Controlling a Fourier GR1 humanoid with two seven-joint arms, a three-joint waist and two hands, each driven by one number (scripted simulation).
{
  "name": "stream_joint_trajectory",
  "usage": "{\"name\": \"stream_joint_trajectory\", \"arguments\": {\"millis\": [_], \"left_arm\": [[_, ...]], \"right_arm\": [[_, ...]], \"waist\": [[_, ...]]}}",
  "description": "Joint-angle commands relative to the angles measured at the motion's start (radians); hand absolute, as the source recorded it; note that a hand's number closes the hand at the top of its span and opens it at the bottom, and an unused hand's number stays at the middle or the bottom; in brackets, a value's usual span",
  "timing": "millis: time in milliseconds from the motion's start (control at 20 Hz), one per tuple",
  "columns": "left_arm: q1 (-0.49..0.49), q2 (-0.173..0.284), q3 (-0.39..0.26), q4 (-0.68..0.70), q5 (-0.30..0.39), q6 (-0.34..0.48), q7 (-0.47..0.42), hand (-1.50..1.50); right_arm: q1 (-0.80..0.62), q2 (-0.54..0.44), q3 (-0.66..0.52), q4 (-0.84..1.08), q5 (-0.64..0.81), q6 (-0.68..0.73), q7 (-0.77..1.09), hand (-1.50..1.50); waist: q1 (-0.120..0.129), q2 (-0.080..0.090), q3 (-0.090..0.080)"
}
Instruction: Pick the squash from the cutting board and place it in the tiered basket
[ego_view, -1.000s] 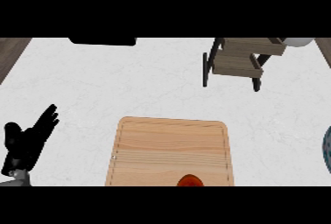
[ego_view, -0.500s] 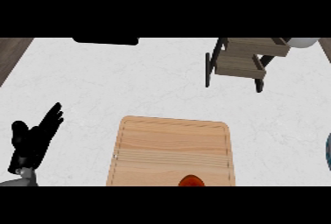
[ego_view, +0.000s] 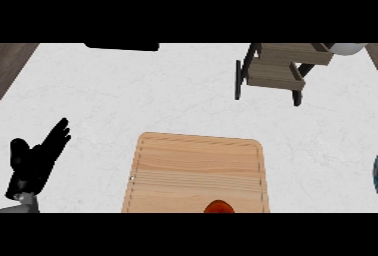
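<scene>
The squash (ego_view: 219, 207) shows as an orange-red shape at the near edge of the wooden cutting board (ego_view: 196, 165), cut off by the view's lower edge. At the back right stands the wooden tiered basket (ego_view: 280, 73) with dark legs. My left hand (ego_view: 33, 161) rests open at the left edge, fingers pointing up, well left of the board and apart from the squash. My right hand shows nowhere in the head view.
A dark object (ego_view: 122, 46) lies along the counter's far edge. A pale round item (ego_view: 347, 48) sits behind the basket. A dark curved rim (ego_view: 375, 172) pokes in at the right edge. The counter's left edge borders brown wood (ego_view: 15, 60).
The view has shifted slightly, so the board and basket sit a little further right and up. My left hand stays open at the left edge.
</scene>
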Motion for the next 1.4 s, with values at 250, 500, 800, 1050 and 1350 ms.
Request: {"name": "stream_joint_trajectory", "arguments": {"millis": [250,500,800,1050,1350], "left_arm": [[0.003,-0.003,0.002,0.01,0.0,-0.003,-0.003,0.0],[0.002,0.0,0.001,-0.015,0.004,-0.007,0.018,0.0],[0.009,-0.014,0.009,0.026,0.0,0.008,0.001,0.0],[0.025,-0.018,0.004,0.006,-0.007,0.014,0.005,0.0],[0.036,0.031,0.061,0.044,0.021,-0.012,-0.017,0.0]], "right_arm": [[0.045,-0.008,-0.092,0.0,-0.085,-0.033,0.167,-1.5],[0.0,-0.065,-0.137,-0.069,-0.122,-0.124,0.149,-1.5],[-0.072,-0.133,-0.227,-0.101,-0.188,-0.213,0.3,-1.5],[-0.096,-0.242,-0.328,-0.101,-0.275,-0.204,0.387,-1.5],[0.002,-0.334,-0.486,-0.182,-0.433,-0.297,0.283,-1.5]], "waist": [[-0.01,-0.003,0.001],[-0.003,-0.003,0.002],[-0.024,-0.012,0.001],[-0.044,-0.02,0.003],[-0.074,-0.027,0.004]]}}
